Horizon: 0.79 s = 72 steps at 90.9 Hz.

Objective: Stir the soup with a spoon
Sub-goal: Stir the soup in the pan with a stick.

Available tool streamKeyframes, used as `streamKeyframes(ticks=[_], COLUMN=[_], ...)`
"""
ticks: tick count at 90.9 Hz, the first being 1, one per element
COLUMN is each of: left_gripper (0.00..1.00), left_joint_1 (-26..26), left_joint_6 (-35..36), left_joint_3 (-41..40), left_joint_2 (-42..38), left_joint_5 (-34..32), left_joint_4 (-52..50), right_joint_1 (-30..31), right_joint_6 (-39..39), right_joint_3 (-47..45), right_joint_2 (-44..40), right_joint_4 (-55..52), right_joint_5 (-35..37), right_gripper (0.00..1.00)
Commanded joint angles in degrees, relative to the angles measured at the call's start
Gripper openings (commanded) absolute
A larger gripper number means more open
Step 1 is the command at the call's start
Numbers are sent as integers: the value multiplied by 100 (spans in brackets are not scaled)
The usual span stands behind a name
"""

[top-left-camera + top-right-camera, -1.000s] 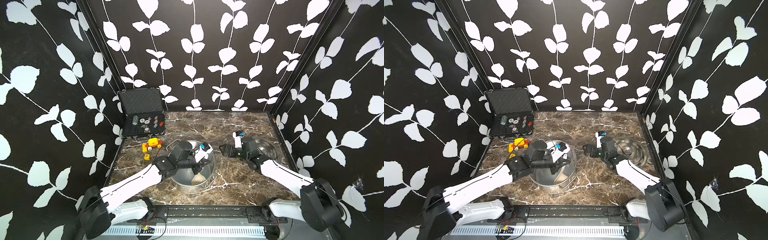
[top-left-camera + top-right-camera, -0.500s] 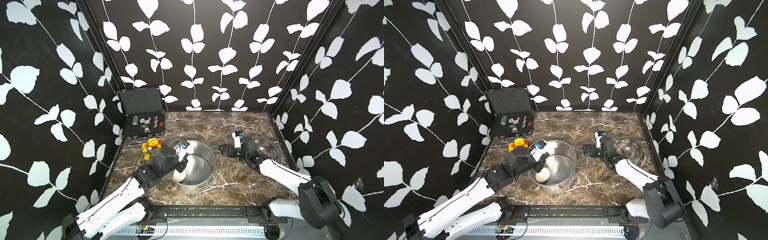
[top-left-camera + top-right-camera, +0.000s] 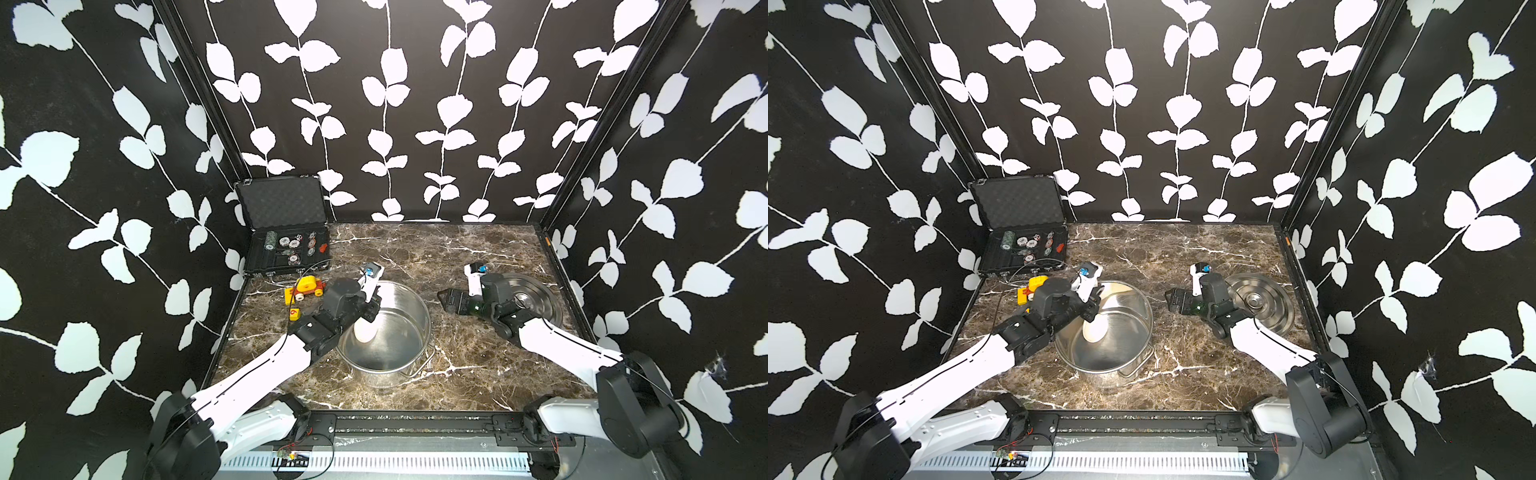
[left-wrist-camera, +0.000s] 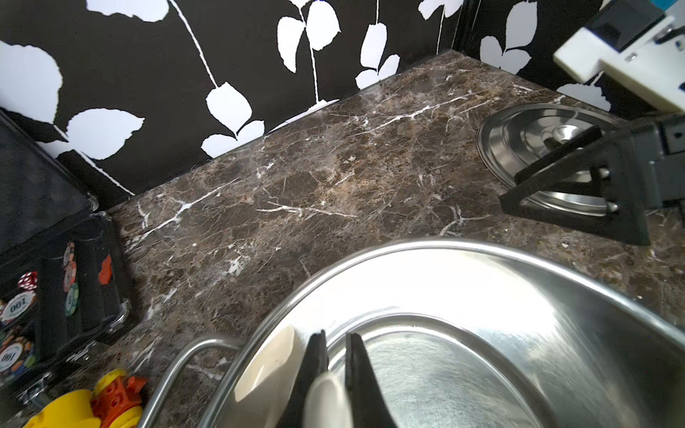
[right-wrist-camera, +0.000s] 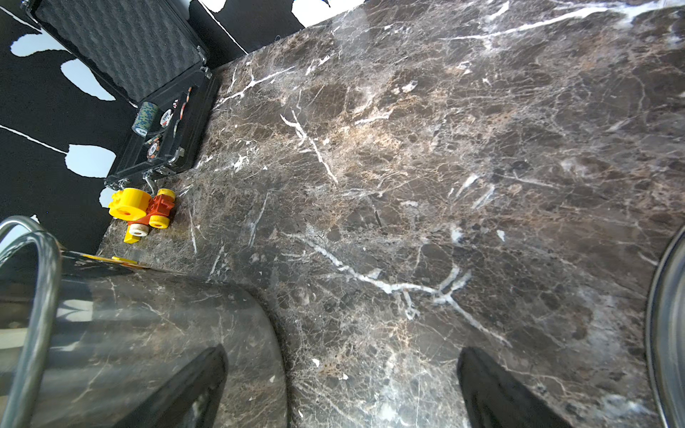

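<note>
In both top views the steel pot stands near the front middle of the surface. The spoon hangs in it, its white bowl low by the left inner wall over shiny steel. My left claw is clamped on the spoon's handle just inside the left rim. My right claw hovers with its jaws wide apart and nothing in them, between the pot and the lid lying flat at the right. An open case in the back left corner holds poker chips. A toy car and a yellow block lie just in front of it. A second ago my left arm lay across the pot with the spoon's bowl near the middle front; now both are at the left side. My right arm has not moved.

In the left wrist view my black fingers pinch the white handle above the pot's curved rim.

In the right wrist view my fingers stand well apart over brown, white-veined marble, which the pot's wall mirrors. Black walls with white leaves enclose it all.
</note>
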Motion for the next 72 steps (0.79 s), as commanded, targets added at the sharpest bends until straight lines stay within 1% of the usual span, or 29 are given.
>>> streamKeyframes(ticks=[1,13,28,39,53,64,72], left_gripper=[0,0,0,0,0,0,0], left_joint_1=[17,17,8,-223,-554,-775,-866], left_joint_6=[138,111,-21,160,436,478,441], left_joint_3=[331,570,880,1023,1186,1085,897], left_joint_2=[241,687,1178,1346,1368,1201,932], left_joint_5=[741,1751,2702,3038,3251,3374,3315], left_joint_4=[543,703,822,725,119,-320,-621], right_joint_1=[-3,-2,-5,-1,-3,-5,-1], right_joint_6=[-99,-100,-101,-101,-97,-92,-92], right_joint_3=[-16,7,41,25,3,-23,-23], right_joint_2=[-107,-92,-86,-108,-140,-147,-137], right_joint_4=[30,42,33,12,-3,0,-6], right_joint_5=[13,7,-11,8,36,48,53], right_gripper=[99,99,99,99,99,99,99])
